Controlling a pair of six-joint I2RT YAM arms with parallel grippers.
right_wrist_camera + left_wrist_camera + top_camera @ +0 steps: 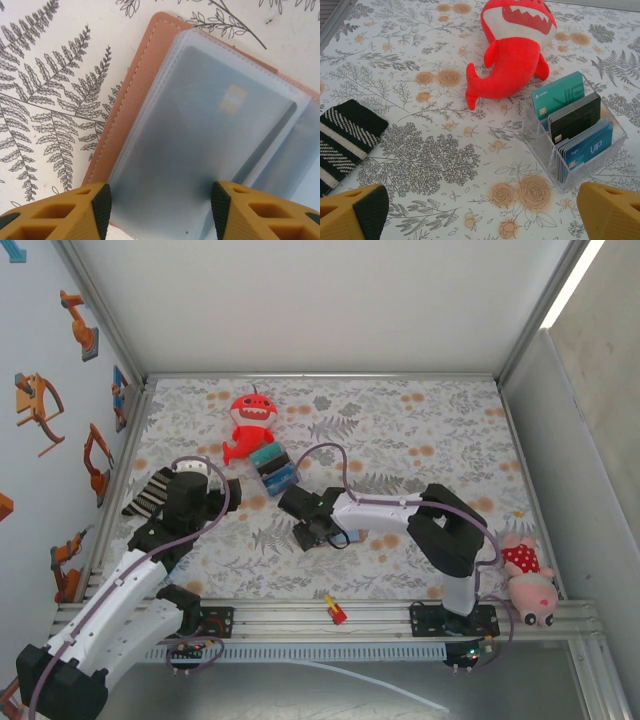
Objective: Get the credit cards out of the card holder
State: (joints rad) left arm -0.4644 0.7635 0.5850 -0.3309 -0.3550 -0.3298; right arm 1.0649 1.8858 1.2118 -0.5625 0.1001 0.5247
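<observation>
1. A plush shark (252, 425) lies on the table (430, 430), upper left of centre in the top view.
2. A card tray (273, 468) sits just below and right of it, with cards (575, 120) standing in its compartments.
3. A cloth (148, 498) lies far left.
4. The card holder (135, 100) lies opened mid-frame, with a card (220, 125) in its sleeve.
5. A plush pig (525, 575) rests at the lower right.

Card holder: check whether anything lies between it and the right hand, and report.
Nothing visible stands in the way. The card holder lies open on the table directly under the right hand, whose fingers sit apart over its frosted sleeve. The card itself is behind that sleeve's plastic.
</observation>
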